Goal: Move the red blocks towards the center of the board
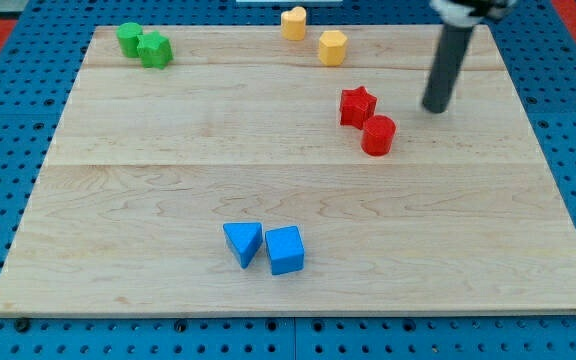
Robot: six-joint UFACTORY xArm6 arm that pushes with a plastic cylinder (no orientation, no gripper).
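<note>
My tip [435, 107] is moving just over the board [168, 180], touching nothing and pushing nothing, with the 2 red blocks lying just off toward the view's left of it. The red star [358, 106] is sitting almost level with my tip, a short gap away on that side, while the red cylinder [378, 135] is sitting nearer, toward the view's left and slightly toward the view's bottom, and is touching or nearly touching the star. The pair's long axis is running diagonally, from the star down to the cylinder. The board's centre is lying beyond both reds, farther to the view's left and bottom, so my tip is on the outer side of the pair, which looks like the right side for a shove inward. The risk, as I judge it, is the 2 reds splitting apart if the push meets only 1 of them. Well away from my tip, 2 yellow blocks [313, 35] are sitting toward the view's top left, 2 green blocks [144, 45] at the far top left, and 2 blue blocks [264, 246] toward the view's bottom left.
</note>
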